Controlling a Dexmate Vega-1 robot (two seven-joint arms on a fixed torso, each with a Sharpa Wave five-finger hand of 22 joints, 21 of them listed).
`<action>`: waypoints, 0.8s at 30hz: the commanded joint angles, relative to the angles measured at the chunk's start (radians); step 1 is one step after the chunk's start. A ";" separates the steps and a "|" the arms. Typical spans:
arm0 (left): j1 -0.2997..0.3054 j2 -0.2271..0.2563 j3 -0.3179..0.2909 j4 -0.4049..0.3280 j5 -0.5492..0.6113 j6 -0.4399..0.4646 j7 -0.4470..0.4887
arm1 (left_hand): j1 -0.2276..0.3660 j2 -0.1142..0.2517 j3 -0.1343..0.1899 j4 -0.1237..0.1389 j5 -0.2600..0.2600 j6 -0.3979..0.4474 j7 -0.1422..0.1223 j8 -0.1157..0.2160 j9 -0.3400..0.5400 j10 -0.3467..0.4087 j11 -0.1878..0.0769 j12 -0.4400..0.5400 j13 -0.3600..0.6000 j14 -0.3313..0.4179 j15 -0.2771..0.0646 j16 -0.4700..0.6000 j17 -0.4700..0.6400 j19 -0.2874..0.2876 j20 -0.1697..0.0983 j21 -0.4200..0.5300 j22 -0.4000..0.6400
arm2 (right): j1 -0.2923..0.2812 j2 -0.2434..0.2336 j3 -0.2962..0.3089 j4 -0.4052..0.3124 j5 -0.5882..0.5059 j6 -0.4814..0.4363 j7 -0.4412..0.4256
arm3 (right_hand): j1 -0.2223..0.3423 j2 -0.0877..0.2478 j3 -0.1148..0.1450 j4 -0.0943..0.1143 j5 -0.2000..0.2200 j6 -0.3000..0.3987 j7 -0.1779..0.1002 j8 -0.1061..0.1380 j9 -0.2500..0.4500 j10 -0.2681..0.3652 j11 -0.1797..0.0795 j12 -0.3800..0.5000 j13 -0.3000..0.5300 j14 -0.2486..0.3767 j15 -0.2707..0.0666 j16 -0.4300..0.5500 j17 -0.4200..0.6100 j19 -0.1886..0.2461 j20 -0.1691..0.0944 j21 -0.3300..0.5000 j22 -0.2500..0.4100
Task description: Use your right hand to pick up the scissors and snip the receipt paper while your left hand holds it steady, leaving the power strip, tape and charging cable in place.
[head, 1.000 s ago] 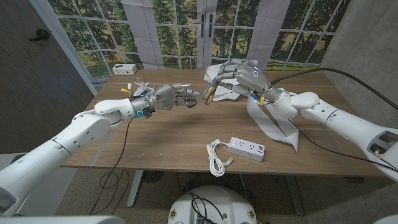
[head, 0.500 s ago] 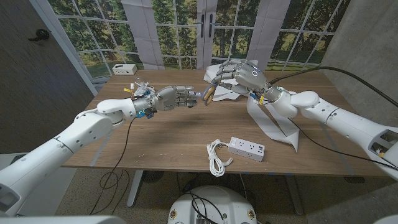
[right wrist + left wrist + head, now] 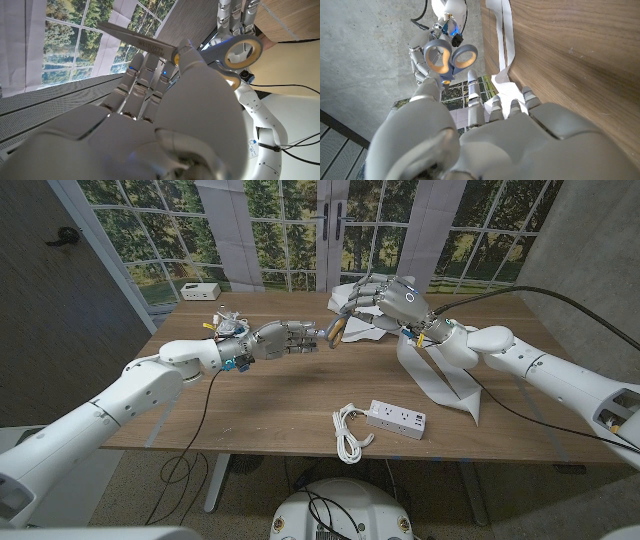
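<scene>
My right hand (image 3: 392, 302) grips the scissors (image 3: 337, 329) above the table's far side; my left hand (image 3: 289, 337), fingers extended and empty, reaches toward the scissors' handles. I should pinch the paper taut before cutting.

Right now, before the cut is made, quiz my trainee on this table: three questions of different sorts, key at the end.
1. Which hand holds the scissors? A) the left hand B) the right hand C) neither
2. True or false: the power strip lies under the receipt paper.
3. Fill in: the coiled charging cable lies right beside the ___, on the side towards the robot's left.
Key: 1 B. 2 false: it lies uncovered near the near edge of the table, apart from the paper. 3 power strip.
</scene>
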 commanded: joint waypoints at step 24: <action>-0.058 -0.044 0.054 0.043 0.029 0.002 -0.042 | 0.014 -0.007 -0.010 -0.002 0.005 0.005 -0.014 0.001 0.001 -0.005 -0.044 0.010 -0.001 -0.012 -0.008 0.013 0.000 -0.022 0.002 0.004 0.003 | 0.033 0.007 -0.034 0.037 -0.026 -0.015 -0.033 | 0.022 0.027 -0.002 0.006 0.007 0.015 -0.008 0.002 0.002 0.075 -0.062 -0.006 0.055 0.012 -0.133 -0.013 0.007 -0.013 -0.068 0.028 -0.003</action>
